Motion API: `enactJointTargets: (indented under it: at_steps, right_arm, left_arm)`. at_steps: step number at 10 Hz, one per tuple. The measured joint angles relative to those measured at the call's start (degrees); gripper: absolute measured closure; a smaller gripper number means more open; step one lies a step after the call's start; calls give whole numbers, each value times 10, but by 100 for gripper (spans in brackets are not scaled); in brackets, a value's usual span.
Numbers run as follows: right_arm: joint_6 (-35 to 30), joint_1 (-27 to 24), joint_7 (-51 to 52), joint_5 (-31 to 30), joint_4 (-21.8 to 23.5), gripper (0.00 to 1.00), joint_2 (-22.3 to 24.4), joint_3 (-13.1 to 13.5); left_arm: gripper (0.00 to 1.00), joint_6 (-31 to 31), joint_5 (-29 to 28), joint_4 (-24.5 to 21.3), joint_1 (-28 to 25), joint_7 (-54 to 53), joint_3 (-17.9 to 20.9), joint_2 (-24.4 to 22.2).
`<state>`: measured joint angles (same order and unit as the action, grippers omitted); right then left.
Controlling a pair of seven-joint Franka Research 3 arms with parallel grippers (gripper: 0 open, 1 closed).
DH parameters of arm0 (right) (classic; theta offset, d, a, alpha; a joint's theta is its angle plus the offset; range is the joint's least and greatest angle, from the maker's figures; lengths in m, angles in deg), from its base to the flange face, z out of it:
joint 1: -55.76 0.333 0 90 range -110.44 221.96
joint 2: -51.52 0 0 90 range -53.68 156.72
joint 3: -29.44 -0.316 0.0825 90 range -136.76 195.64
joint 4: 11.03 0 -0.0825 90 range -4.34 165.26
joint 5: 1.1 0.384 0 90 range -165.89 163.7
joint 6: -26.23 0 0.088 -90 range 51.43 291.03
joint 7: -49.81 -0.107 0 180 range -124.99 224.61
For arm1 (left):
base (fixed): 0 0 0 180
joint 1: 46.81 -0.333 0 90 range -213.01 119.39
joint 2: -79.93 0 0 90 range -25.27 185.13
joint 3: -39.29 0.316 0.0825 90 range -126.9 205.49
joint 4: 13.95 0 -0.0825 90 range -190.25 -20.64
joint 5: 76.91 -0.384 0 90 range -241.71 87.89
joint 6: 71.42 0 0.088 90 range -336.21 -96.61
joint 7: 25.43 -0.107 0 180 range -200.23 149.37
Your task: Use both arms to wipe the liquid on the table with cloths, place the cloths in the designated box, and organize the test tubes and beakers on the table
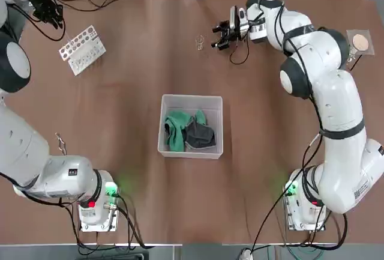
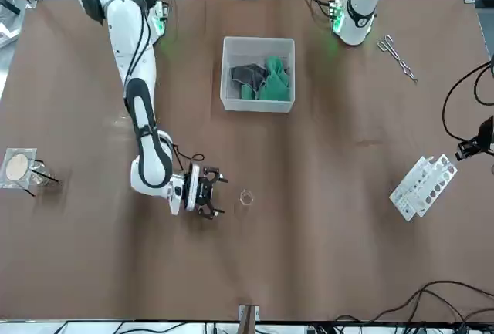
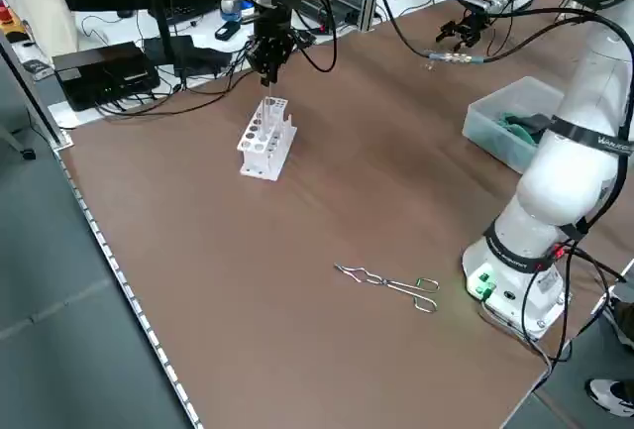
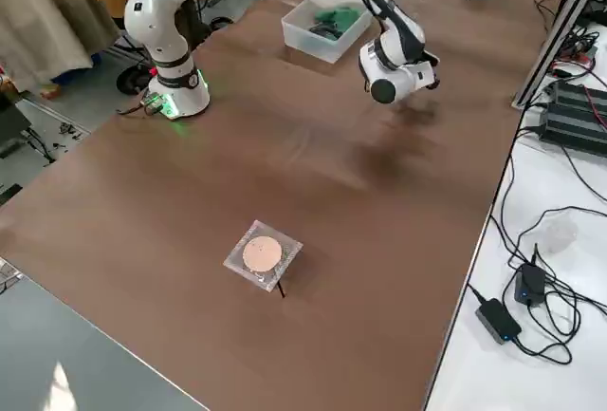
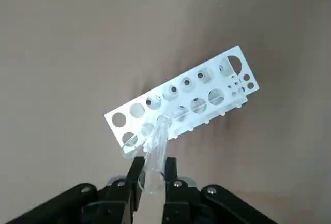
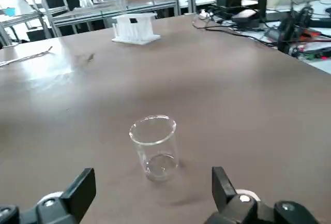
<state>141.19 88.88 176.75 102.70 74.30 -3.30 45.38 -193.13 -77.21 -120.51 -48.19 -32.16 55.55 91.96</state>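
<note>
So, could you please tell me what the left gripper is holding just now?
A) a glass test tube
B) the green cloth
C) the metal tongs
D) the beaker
A: the left wrist view shows a clear test tube between the fingertips of the left gripper, by the white rack.

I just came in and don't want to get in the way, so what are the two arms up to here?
The left end effector is closed on a clear glass test tube, holding it over the white perforated rack. The right end effector is open before an upright clear glass beaker and holds nothing. The green cloth and dark grey cloth already lie in the whitish rectangular plastic bin.
</note>
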Motion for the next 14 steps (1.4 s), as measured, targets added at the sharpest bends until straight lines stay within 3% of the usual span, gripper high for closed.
enactJointTargets:
  at_steps: [2, 4, 6, 8, 9, 14]
  right_arm:
    - [-7, -2, 26, 13, -22, 1, -30, -8]
    - [-10, -10, 49, 23, -42, 1, -52, -13]
    - [-11, -13, 57, 42, -58, 1, -68, -21]
    - [-11, -12, 63, 59, -77, 1, -85, -27]
    - [-11, -10, 63, 67, -83, 1, -93, -31]
    - [-10, -4, 75, 84, -99, 1, -105, -54]
  left_arm:
    - [77, 0, 6, 0, 1, 0, 0, 4]
    - [50, -1, 8, 0, 2, 0, 0, 6]
    - [37, -2, 8, 1, 4, 0, 0, 6]
    - [9, -2, 8, 13, 6, -4, -2, 2]
    - [0, 1, 10, 22, 7, -8, -10, -8]
    - [0, 117, 11, 36, 7, -7, -82, -111]
